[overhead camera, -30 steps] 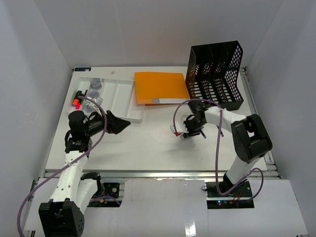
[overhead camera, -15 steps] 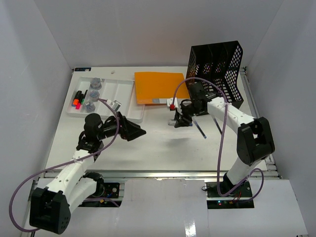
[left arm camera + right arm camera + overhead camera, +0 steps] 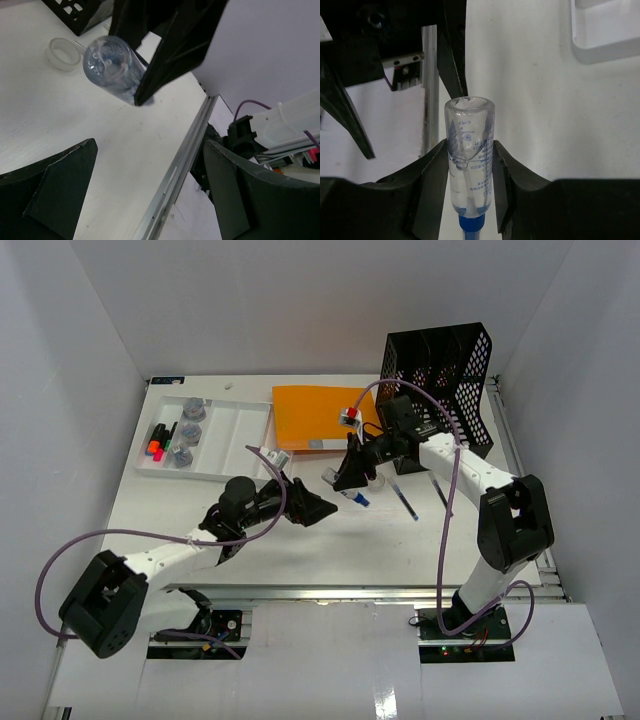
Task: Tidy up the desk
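Pincers meet above the white counter [image 3: 380, 550] near the orange folder [image 3: 325, 415] in the overhead view, left pincer [image 3: 322, 510] facing right pincer [image 3: 347, 478]. Left wrist view: its fingers [image 3: 60, 185] spread wide, with a clear bottle [image 3: 112, 70] ahead. Right wrist view: fingers [image 3: 430, 175] clamp that blue-capped bottle's middle.

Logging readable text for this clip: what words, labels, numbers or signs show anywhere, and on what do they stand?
On the clear bottle held in the right gripper: lines of blue print, too blurred to read.
On the orange folder: a pale label strip, too small to tell whether it bears text.
Nothing else legible.
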